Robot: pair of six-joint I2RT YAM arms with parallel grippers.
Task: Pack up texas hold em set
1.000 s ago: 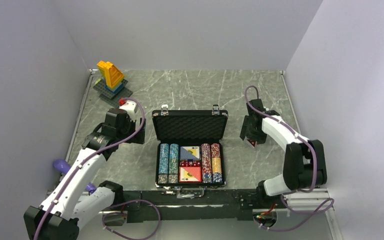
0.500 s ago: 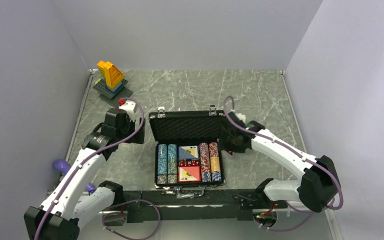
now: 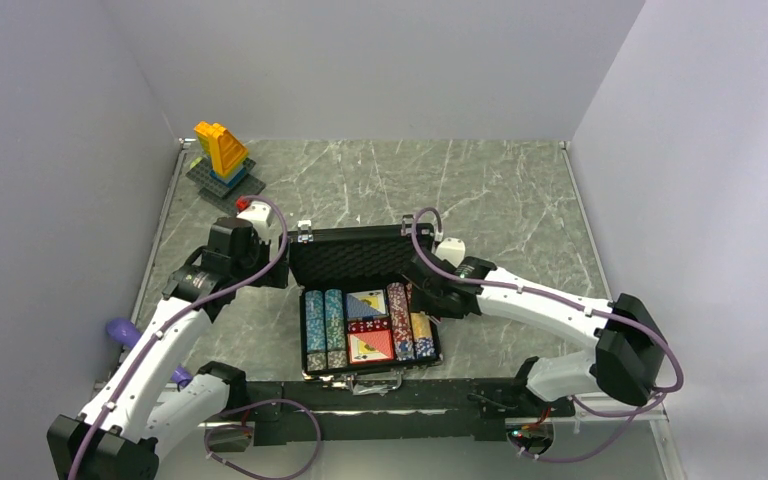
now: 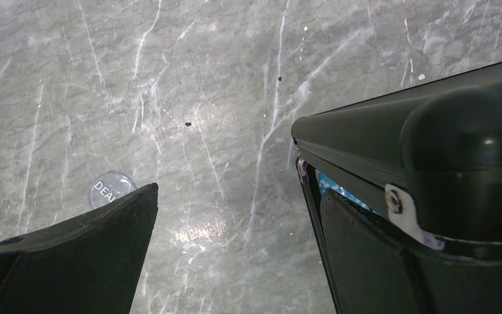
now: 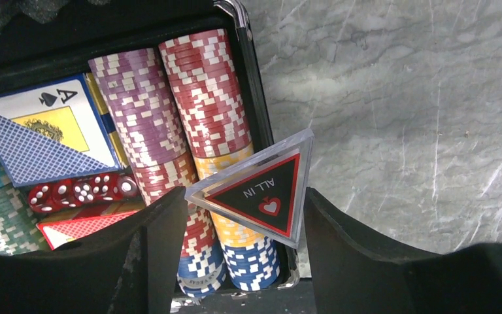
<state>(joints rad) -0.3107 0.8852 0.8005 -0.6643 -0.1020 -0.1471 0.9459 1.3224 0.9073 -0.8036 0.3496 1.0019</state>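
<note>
Right tool [image 5: 245,212]: swung in over flat black foam-lined case [image 3: 352,256], pinching clear triangular "ALL IN" plaque [image 5: 261,190] above right-hand chip rows [image 5: 202,98].
Case: open, shoved leftward on worktop [image 3: 520,190].
Left tool [image 4: 235,255]: spread, empty, beside case.
Plaque: likely light, stiff, slick; edges best.

A clear-edged black triangular marker [image 5: 256,188] carries "ALL IN" in white letters, upside down in the right wrist view, with a small red spade-shaped sign beneath the words. The blue card deck [image 5: 46,134] shows a black "A" and a spade sign. The red dice [image 5: 82,191] show white pips. A clear round disc [image 4: 111,189] on the table [image 4: 235,78] reads "DEA"; the rest is hidden.
</note>
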